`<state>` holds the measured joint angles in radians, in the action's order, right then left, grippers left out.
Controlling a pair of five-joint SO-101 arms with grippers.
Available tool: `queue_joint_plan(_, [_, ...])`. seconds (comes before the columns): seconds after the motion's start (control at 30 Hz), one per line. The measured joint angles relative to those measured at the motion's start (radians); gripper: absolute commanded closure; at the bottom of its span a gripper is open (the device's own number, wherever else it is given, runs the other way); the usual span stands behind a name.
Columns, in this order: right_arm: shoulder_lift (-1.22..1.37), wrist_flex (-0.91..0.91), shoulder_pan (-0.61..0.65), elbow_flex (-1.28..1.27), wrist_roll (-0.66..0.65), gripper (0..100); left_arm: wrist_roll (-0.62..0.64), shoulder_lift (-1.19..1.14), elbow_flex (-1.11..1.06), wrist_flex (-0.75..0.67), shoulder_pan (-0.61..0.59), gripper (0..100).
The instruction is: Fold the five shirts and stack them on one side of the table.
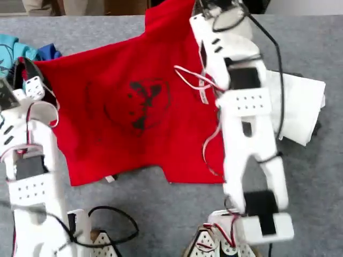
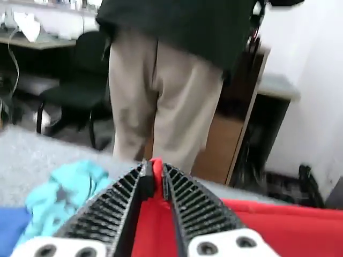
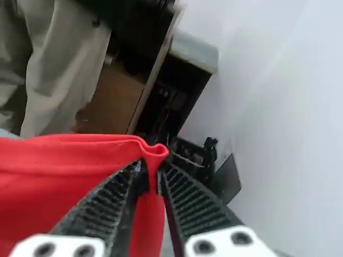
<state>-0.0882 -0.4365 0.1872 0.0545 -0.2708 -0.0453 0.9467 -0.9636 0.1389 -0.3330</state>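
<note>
A red shirt (image 1: 134, 107) with a dark print is held stretched above the grey table (image 1: 161, 214) between both arms. My left gripper (image 2: 158, 176) is shut on one corner of the red shirt (image 2: 268, 225), at the left in the high view (image 1: 24, 67). My right gripper (image 3: 151, 174) is shut on another corner of the red shirt (image 3: 59, 171), at the top middle of the high view (image 1: 201, 10). A teal shirt (image 1: 13, 51) and a blue shirt (image 1: 49, 51) lie crumpled at the far left. A white folded shirt (image 1: 297, 104) lies at the right.
The teal shirt (image 2: 64, 193) and blue shirt (image 2: 10, 227) sit just beyond my left gripper. A person in beige trousers (image 2: 155, 101) stands behind the table's far edge. Bare grey table (image 1: 150, 203) lies in front of the red shirt, between the arm bases.
</note>
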Motion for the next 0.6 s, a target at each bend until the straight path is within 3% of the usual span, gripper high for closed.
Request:
queue_joint_plan(0.4, [0.324,-0.166,0.021,0.310,-0.003,99.6,0.000,-0.592,0.367,0.000,0.000,98])
queue_joint_plan(0.6, [0.404,-0.245,0.021,0.404,-0.003,99.6,0.000,-0.741,0.482,0.000,0.000,98])
